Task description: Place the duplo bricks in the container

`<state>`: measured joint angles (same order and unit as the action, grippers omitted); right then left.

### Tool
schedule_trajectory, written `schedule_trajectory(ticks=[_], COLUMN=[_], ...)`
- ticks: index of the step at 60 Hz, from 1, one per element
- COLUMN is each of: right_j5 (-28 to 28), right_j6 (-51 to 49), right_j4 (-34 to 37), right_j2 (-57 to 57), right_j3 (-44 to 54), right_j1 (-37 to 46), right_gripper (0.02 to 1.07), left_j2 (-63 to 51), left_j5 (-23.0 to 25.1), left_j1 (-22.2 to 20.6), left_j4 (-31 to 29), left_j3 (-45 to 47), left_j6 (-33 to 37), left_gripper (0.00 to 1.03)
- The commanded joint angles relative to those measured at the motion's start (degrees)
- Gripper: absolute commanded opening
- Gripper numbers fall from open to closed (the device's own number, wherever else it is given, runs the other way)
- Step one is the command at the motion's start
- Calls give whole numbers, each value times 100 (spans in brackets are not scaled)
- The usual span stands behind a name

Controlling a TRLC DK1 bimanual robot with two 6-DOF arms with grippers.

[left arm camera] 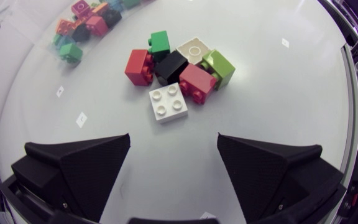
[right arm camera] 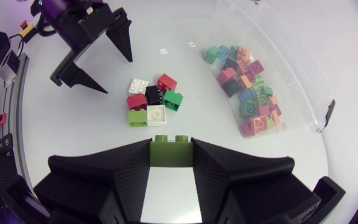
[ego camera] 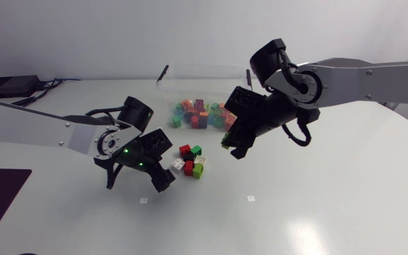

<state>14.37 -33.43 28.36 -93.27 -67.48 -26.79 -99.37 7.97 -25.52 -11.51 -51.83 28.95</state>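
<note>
duplo bricks (left arm camera: 179,73) lay clustered on the table (left arm camera: 272,93) just ahead of the left tool (left arm camera: 173,135), whose fingers were spread and empty. the right tool (right arm camera: 171,144) pinched an olive brick (right arm camera: 170,155), not yet over the container (right arm camera: 297,93). its hold looked shallow, perhaps, so the brick could slip out short of the container.

Glossy plastic bricks (left arm camera: 197,83), a smooth, faintly shiny white table (left arm camera: 266,93), a clear plastic container (ego camera: 204,74), matte black fingers (left arm camera: 86,168)
</note>
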Motion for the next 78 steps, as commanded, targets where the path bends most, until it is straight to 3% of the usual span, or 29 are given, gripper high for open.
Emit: schedule_trajectory(ticks=[1, 34, 42, 44, 52, 54, 55, 56, 65, 78], right_j5=[66, 286, 286, 277, 259, 259, 259, 242, 163, -4], right_j6=[117, 812, 1119, 1278, 1541, 1638, 1691, 1752, 1998, 2244], right_j4=[91, -234, -410, -489, -674, -709, -735, -779, -1104, -1412], right_j2=[169, 310, 55, -112, -481, -569, -657, -718, -1088, -1597], right_j3=[-19, -696, -1162, -1399, -1821, -1926, -2014, -2067, -2313, -2700], right_j1=[103, 349, 464, 552, 631, 648, 648, 666, 736, 780], right_gripper=[35, 35, 35, 35, 35, 35, 35, 35, 35, 35], left_j2=[-328, -1128, -1269, -1286, -1295, -1295, -1295, -1295, -1163, -759], left_j5=[-138, -348, -348, -348, -348, -348, -348, -348, -348, -348], left_j1=[-76, -146, -164, -173, -217, -234, -252, -252, -296, -278], left_j4=[26, 96, 96, 96, 96, 96, 96, 96, 96, 96], left_j3=[-292, -1013, -1066, -1074, -1057, -1057, -1048, -1048, -864, -617], left_j6=[-355, -953, -970, -970, -970, -970, -970, -970, -891, -724], left_gripper=[98, 88, 72, 64, 51, 45, 34, 32, 24, 23])
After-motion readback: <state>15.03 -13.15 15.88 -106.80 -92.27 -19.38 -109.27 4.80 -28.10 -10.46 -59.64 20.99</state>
